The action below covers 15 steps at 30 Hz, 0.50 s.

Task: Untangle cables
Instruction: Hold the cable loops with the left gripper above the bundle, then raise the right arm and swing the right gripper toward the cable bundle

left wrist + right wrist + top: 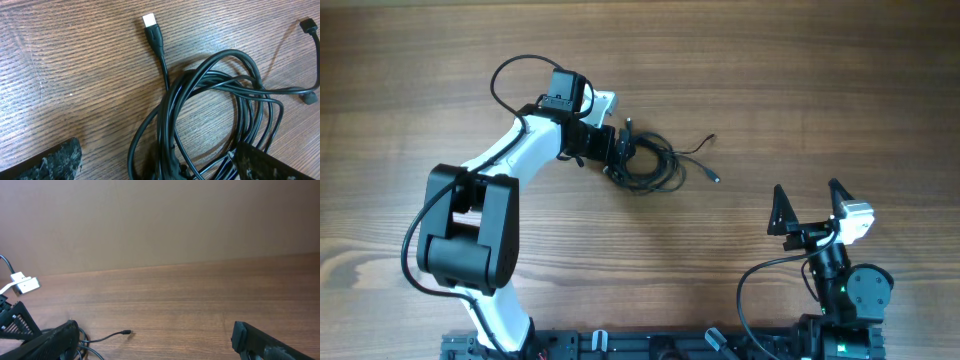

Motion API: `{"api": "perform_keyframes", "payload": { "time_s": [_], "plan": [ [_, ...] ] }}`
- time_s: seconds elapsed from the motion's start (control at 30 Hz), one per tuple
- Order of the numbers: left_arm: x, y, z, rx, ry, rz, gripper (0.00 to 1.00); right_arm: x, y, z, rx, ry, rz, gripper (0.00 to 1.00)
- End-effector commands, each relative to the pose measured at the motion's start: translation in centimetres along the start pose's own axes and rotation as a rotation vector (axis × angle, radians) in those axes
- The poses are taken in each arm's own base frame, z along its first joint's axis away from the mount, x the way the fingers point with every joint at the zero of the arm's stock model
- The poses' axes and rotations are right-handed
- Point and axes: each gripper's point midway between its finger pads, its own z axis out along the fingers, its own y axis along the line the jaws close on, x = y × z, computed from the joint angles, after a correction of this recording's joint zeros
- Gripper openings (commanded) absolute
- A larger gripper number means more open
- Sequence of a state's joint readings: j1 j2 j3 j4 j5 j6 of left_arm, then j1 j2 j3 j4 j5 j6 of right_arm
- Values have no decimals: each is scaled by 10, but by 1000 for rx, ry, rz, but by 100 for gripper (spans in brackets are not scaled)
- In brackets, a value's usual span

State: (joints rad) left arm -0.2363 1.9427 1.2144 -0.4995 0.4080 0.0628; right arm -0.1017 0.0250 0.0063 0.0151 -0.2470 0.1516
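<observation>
The cables (648, 162) lie as a tangled black coil at the table's middle, with loose ends reaching right to small plugs (714, 178). In the left wrist view the coil (210, 110) lies in the frame's lower right half, and a silver-tipped USB plug (150, 22) points away. My left gripper (620, 155) is open, its fingers on either side of the coil's left part (165, 167). My right gripper (810, 208) is open and empty, raised off to the right near the front. Its view shows one loose plug end (126, 332) lying on the wood.
The wooden table (800, 80) extends on all sides of the coil. A plain wall (160, 220) stands beyond the far edge. The right arm's base (845, 295) and the left arm's base (562, 343) stand at the front.
</observation>
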Motion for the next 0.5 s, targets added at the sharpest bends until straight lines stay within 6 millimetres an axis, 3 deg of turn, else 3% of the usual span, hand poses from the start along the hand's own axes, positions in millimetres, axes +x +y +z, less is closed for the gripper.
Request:
{"api": "perform_keyframes", "payload": {
  "time_s": [0.0, 0.17, 0.23, 0.27, 0.47],
  "plan": [
    [-2, 0, -8, -10, -21, 10, 100, 0, 2, 0, -11, -2, -12, 100],
    [-2, 0, -8, -10, -21, 10, 100, -1, 0, 0, 1, -4, -23, 100],
    [-2, 0, -8, -10, -21, 10, 100, -1, -19, -1, 110, -8, -44, 100],
    [-2, 0, -8, -10, -21, 10, 100, -2, -19, -1, 111, -14, -31, 100],
    [-2, 0, -8, -10, -21, 10, 100, 0, 0, 1, -2, 2, 329, 100]
  ]
}}
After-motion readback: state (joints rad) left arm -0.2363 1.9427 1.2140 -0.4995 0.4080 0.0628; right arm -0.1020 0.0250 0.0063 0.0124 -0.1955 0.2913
